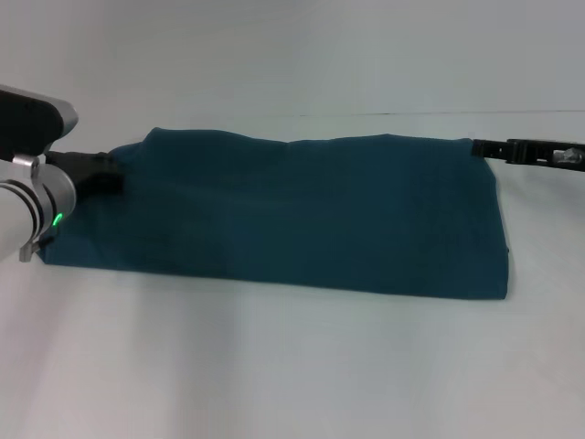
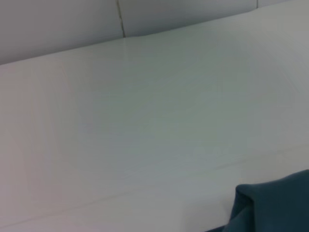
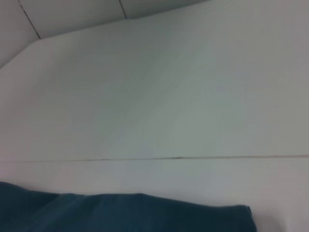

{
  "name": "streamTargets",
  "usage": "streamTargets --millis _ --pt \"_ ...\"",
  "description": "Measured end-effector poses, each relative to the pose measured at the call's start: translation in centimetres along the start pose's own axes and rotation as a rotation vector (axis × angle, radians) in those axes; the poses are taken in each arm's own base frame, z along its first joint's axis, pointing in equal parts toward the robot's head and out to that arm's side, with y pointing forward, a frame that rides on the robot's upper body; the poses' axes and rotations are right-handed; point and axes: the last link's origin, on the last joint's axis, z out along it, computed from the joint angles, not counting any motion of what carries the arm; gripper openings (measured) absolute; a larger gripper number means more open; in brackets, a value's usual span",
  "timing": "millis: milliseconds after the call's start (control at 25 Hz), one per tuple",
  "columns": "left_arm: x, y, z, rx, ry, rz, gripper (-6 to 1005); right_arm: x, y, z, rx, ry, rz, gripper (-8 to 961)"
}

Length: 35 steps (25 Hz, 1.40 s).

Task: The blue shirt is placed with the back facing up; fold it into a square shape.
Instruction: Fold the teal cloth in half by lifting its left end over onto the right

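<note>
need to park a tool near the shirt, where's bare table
Bare table lies along the near edge of the blue shirt, and a strip beyond its far edge. Crowded: the shirt's far corners, with the left pincer at one and the right pincer at the other.

Mostly bare white table (image 2: pixel 145 130) here, running out to a pale wall (image 2: pixel 63 24) with two dark vertical seams. A rumpled corner of the blue shirt (image 2: pixel 275 205) pokes in, lying on the table.
</note>
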Motion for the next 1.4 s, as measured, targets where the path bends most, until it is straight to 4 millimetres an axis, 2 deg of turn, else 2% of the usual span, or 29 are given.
streamTargets --millis 360,720,960,1240,1400 --pt "0.1 0.1 0.0 -0.006 0.001 -0.001 1 -0.1 -1.2 -0.8 0.045 0.085 0.079 658" --pt "0.2 0.1 0.0 -0.009 0.003 0.001 1 1.2 0.1 1.2 0.112 0.092 0.077 657" --pt "0.1 0.2 0.0 -0.01 0.001 0.002 0 2.2 0.3 1.7 0.127 0.106 0.089 642" --pt "0.0 0.3 0.1 -0.013 -0.002 0.002 0 2.3 1.0 2.1 0.11 0.11 0.08 618" --pt "0.0 0.3 0.1 -0.013 -0.003 0.002 0 2.3 1.5 2.4 0.098 0.112 0.071 542"
